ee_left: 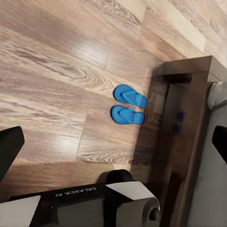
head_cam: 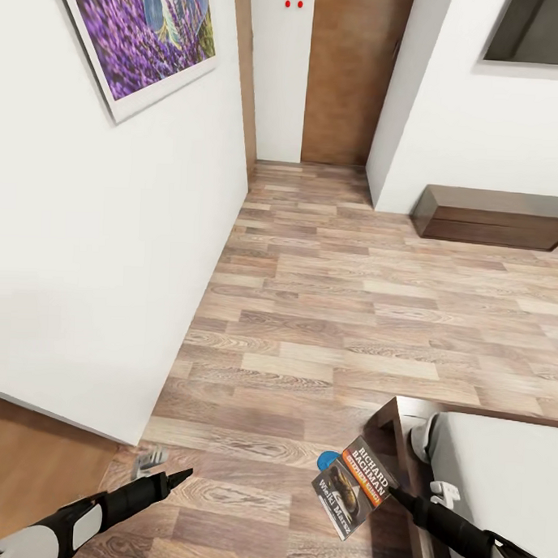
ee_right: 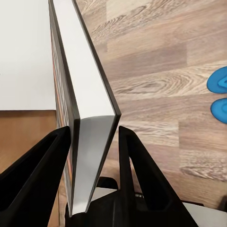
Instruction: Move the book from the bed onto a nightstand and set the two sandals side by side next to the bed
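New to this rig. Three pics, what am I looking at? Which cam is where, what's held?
It's a simulated two-armed wheeled robot. The large picture is from its head, looking down at a wood floor and a bed corner. The other two come from cameras on each wrist. The right tool is shut on a paperback book, seen edge-on from the right wrist. The left tool holds nothing that I can see; whether it's open is unclear. Its wrist camera shows two blue sandals side by side on the floor beside the bed frame.

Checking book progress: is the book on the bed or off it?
Off: the right gripper holds the book above the floor.
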